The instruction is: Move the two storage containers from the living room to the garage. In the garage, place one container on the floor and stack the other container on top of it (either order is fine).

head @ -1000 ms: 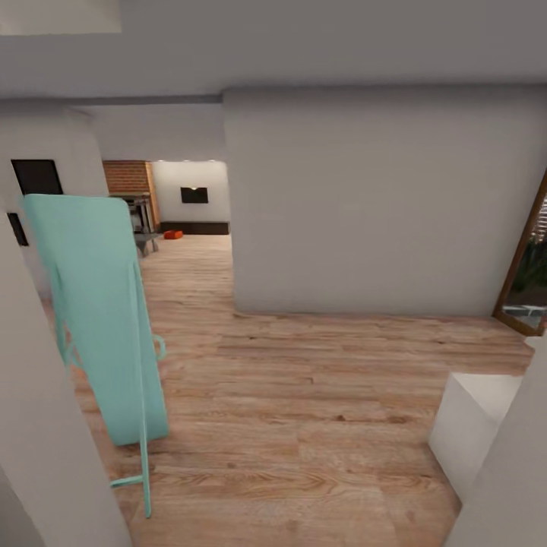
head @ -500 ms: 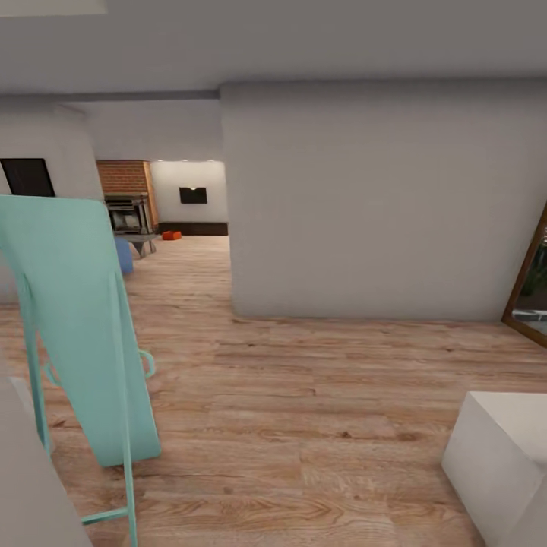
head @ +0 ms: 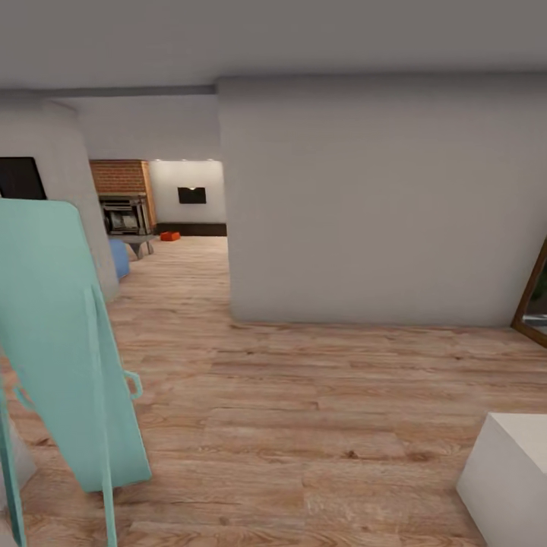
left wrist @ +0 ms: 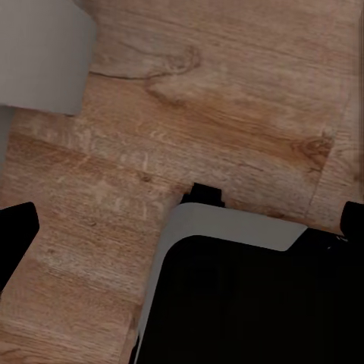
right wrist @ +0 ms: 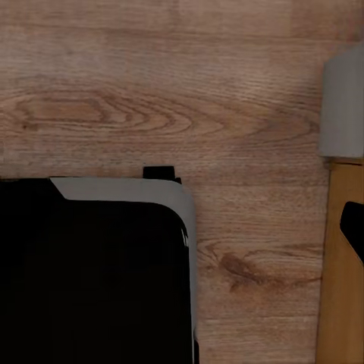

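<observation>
1. Pale wood-plank flooring (head: 304, 395) runs across the head view, with a broad white wall (head: 380, 205) standing at 12 o'clock. At 9 o'clock a mint-green panel on a thin frame (head: 68, 342) leans close to the camera. At 5 o'clock sits a white block (head: 509, 475). Through the opening at 11 o'clock lies the living room (head: 178, 220), with a brick wall (head: 118, 176), a small black screen (head: 191, 195), a blue seat (head: 119, 257) and, far off on the planks, one small orange-red storage container (head: 170, 236).
2. Left wrist view: wood planks (left wrist: 227, 98) below, the robot's dark, grey-edged base (left wrist: 250, 296) at 6 o'clock, and black finger tips (left wrist: 15, 227) at 9 and 3 o'clock, spread wide apart with nothing between them.
3. Right wrist view: planks (right wrist: 167, 114), the same dark base (right wrist: 91, 273) at 7 o'clock, and one black finger tip (right wrist: 353, 227) at 3 o'clock; I cannot tell how the fingers stand.
</observation>
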Controlling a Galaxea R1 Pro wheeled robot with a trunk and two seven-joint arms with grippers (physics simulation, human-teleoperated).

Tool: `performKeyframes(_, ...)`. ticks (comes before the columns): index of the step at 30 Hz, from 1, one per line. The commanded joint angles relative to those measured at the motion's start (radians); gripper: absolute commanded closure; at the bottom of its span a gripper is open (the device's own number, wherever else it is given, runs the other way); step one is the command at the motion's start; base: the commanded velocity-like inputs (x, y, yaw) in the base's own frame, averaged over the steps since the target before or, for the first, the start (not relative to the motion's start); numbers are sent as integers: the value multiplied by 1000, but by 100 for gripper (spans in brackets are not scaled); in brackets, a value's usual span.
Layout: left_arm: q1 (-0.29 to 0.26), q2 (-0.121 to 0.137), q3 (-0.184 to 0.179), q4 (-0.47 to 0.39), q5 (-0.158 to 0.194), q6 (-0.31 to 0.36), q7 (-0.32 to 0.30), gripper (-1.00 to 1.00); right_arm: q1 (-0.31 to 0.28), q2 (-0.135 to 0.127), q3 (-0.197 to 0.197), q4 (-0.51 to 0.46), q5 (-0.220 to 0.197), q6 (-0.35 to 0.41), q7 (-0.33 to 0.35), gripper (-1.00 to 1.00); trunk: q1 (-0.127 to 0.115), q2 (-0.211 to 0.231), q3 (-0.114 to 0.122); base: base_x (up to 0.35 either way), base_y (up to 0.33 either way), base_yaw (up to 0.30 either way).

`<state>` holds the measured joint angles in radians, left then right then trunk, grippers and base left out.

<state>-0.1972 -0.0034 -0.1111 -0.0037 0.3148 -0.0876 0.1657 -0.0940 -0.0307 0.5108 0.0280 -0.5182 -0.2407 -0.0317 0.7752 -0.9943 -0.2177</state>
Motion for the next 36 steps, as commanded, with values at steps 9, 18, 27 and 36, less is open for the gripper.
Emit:
performKeyframes(9,-1,0,-9,1,9,-2,3,-100,-1,-2,4,3,-12,-3,2,-100,1,-1,-1,324,0,0)
performKeyframes(18,-1,0,-8,1,10,-4,3,-100,-1,-4,7,3,-7,-4,1,-100,1,-1,-1,324,0,0)
performKeyframes(27,-1,0,-8,1,10,-3,3,-100,-1,-3,7,3,-7,-3,0,-100,1,-1,-1,324,0,0)
performKeyframes(36,-1,0,-9,1,10,-1,3,-100,-1,-3,5,3,-11,-3,-1,-100,1,-1,-1,324,0,0)
